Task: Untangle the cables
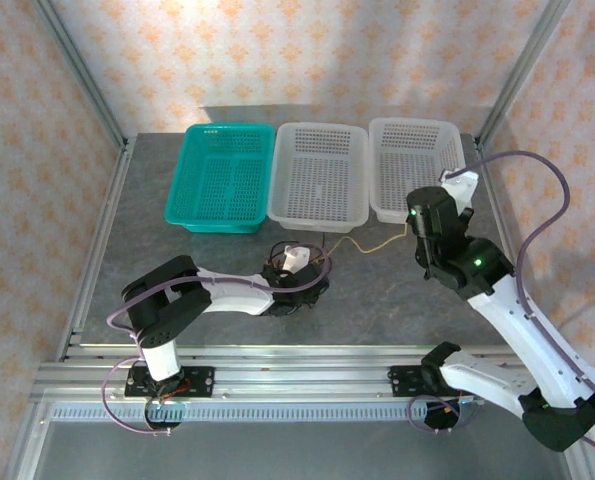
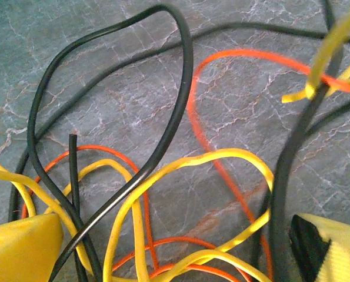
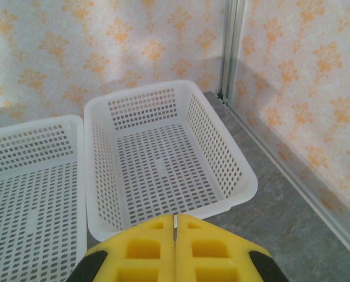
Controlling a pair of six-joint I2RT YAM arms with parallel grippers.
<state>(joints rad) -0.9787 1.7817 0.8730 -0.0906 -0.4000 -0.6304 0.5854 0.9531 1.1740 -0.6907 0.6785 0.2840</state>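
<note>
The cables (image 2: 222, 154) look light and floppy. The open left tool (image 2: 175, 252) could pinch the free black loop (image 2: 188, 70). The right tool (image 3: 175, 232) is closed.

- cables (image 2: 187, 64): smooth, glossy plastic sheathing
- table (image 2: 263, 117): matt grey, marble-veined surface
- baskets (image 3: 163, 158): white and teal perforated plastic, faint sheen
- rail (image 1: 307, 378): ribbed bare metal
- walls (image 3: 75, 53): matt patterned paper

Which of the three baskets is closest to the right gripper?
The rightmost white basket, straight ahead of the shut right gripper; the middle white basket and the teal basket lie farther left.
</note>
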